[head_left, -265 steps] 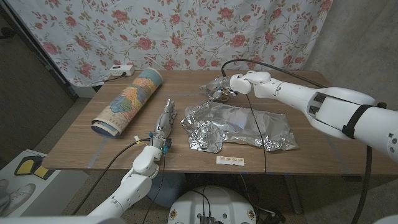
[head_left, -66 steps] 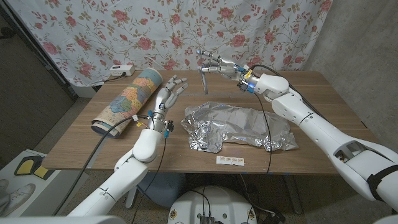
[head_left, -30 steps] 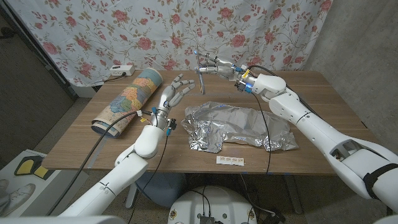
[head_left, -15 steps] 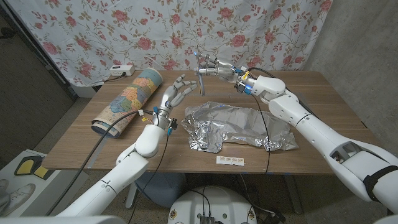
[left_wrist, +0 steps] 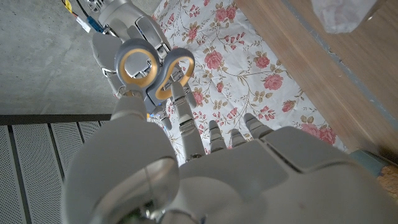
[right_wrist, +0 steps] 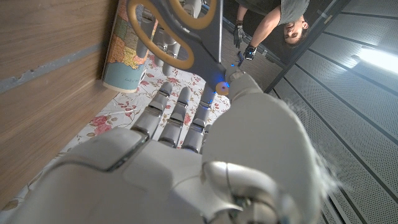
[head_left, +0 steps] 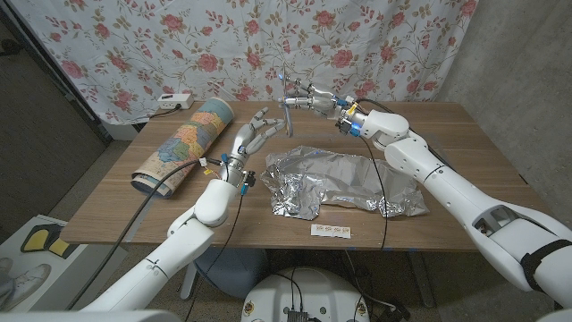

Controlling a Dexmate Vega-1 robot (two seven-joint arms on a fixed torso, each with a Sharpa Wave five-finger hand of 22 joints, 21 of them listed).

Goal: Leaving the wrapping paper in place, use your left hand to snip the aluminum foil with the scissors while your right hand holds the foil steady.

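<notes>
Brown wooden table [head_left: 465, 134] as landmark: white power strip [head_left: 173, 103] at far left corner; small white label strip [head_left: 331, 232] near front edge; floral curtain [head_left: 179, 45] behind.

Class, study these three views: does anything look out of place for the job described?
Yes. The scissors hang in the right hand, above the table's far edge, though the left hand should cut. The left hand is raised open beside them. The aluminum foil lies crumpled and unheld.
</notes>
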